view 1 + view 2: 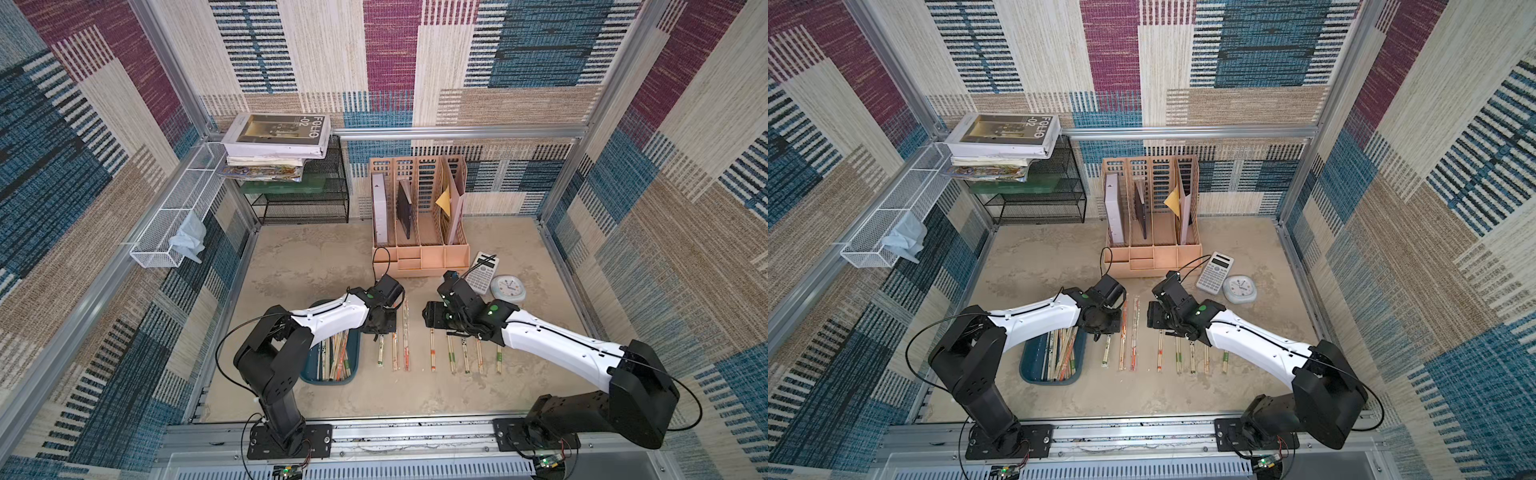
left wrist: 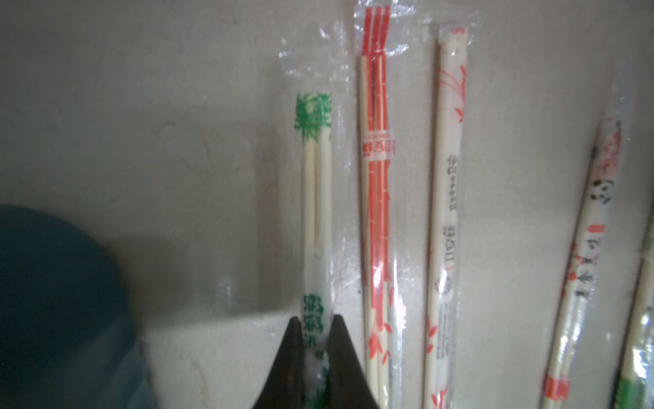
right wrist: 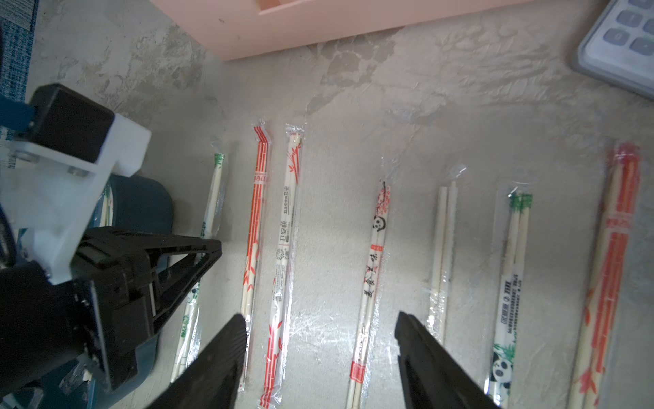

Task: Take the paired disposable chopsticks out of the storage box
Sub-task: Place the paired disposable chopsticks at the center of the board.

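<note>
The storage box [image 1: 328, 380], a shallow teal tray, sits at the front left with several paired disposable chopsticks [image 1: 336, 353] in it; its rim also shows in the left wrist view [image 2: 53, 283]. Several more sleeved pairs lie in a row on the table to its right [image 1: 432, 351]. My left gripper [image 2: 316, 333] is shut on a green-printed pair [image 2: 316, 184] at the left end of that row, next to a red-striped pair [image 2: 377, 177]. My right gripper [image 3: 320, 329] hangs open above a panda-print pair [image 3: 375, 255], holding nothing.
A peach file organiser [image 1: 419, 232] stands behind the row. A calculator [image 1: 482, 274] and a small round clock [image 1: 508, 288] lie to the back right. A black mesh rack [image 1: 307, 199] carrying books and a white wire basket [image 1: 174, 220] are at the back left.
</note>
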Tool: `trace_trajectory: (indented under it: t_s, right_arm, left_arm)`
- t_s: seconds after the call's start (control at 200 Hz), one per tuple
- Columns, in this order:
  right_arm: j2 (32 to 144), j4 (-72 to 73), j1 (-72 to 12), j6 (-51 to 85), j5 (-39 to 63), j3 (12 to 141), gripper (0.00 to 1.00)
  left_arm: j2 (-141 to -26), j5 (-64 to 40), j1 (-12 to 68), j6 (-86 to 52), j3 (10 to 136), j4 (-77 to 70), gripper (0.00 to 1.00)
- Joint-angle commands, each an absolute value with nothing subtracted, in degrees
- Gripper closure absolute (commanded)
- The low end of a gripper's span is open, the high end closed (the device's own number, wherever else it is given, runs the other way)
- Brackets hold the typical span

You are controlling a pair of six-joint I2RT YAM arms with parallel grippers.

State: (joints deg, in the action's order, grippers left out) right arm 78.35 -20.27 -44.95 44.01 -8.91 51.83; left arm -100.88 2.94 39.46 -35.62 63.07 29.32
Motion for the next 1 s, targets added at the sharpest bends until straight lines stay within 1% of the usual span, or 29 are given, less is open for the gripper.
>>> trace_trajectory:
  t_s: [0.0,0.075,0.135,0.32,0.401,0.426,0.486,0.526,0.546,0.571,0.596,0.616,0.636,0.676,0.731,0.756,0.776,0.901,0.996]
  right_arm:
    - [78.2,-20.5,-45.0,44.1,-8.9,51.9,0.3]
    - [78.2,-20.6,-45.1,44.2,-9.0,52.0,0.3]
    - [78.1,-20.6,-45.1,44.0,-8.9,52.0,0.3]
    - [78.2,-20.7,-45.2,44.0,-9.0,52.1,0.3]
    - [78.2,-20.7,-45.2,44.0,-9.0,52.2,0.3]
    - [78.2,-20.7,-45.2,44.1,-9.0,52.2,0.3]
    - [78.2,-20.6,-45.3,44.1,-9.1,52.3,0.3]
    - [78.2,-20.6,-45.3,44.2,-9.1,52.3,0.3]
    - [78.3,-20.6,-45.4,44.1,-9.1,52.3,0.3]
    - [78.3,-20.6,-45.4,44.1,-9.1,52.3,0.3]
    - [78.3,-20.6,-45.4,44.1,-9.1,52.4,0.3]
    - [78.3,-20.6,-45.5,44.1,-9.1,52.3,0.3]
    - [78.4,-20.6,-45.5,44.2,-9.1,52.4,0.3]
    - [78.4,-20.6,-45.6,44.1,-9.1,52.5,0.3]
    - [78.5,-20.6,-45.8,44.1,-9.1,52.6,0.3]
    - [78.5,-20.6,-45.9,44.1,-9.1,52.8,0.3]
    - [78.6,-20.7,-45.9,44.1,-9.1,52.9,0.3]
    - [78.7,-20.8,-46.3,44.1,-9.3,53.3,0.3]
    - [78.7,-20.7,-46.5,44.0,-9.3,53.4,0.3]
  left_arm:
    - [-101.7,3.2,39.5,-36.6,63.7,28.6,0.91]
    - [-102.0,3.8,39.6,-36.9,63.8,29.1,0.87]
    - [-102.0,3.7,39.6,-36.8,63.7,29.1,0.82]
    - [-100.4,2.3,39.6,-36.7,63.3,29.2,0.53]
    - [-98.1,1.9,39.6,-36.5,63.3,29.6,0.51]
    - [-97.3,2.2,39.6,-36.5,63.3,30.0,0.48]
    - [-94.8,2.8,39.6,-36.3,63.5,31.0,0.47]
    - [-92.9,3.8,39.6,-36.2,63.7,31.8,0.43]
    - [-91.9,4.4,39.6,-36.1,63.7,32.4,0.38]
    - [-90.7,5.4,39.6,-36.0,63.6,32.9,0.36]
    - [-89.5,6.6,39.6,-35.8,63.5,33.3,0.31]
    - [-88.6,7.4,39.6,-35.6,63.5,33.8,0.29]
    - [-87.7,8.3,39.5,-35.4,63.4,34.3,0.23]
    - [-86.1,10.5,39.4,-35.1,63.3,35.6,0.15]
    - [-84.2,12.6,38.9,-34.5,62.7,36.7,0.1]
    - [-83.5,13.2,38.4,-34.3,62.3,37.0,0.09]
    - [-82.9,13.5,38.1,-34.2,61.9,37.3,0.06]
    - [-79.6,13.6,34.3,-33.9,58.3,38.3,0.04]
    - [-77.1,13.4,31.2,-33.7,55.2,38.8,0.07]
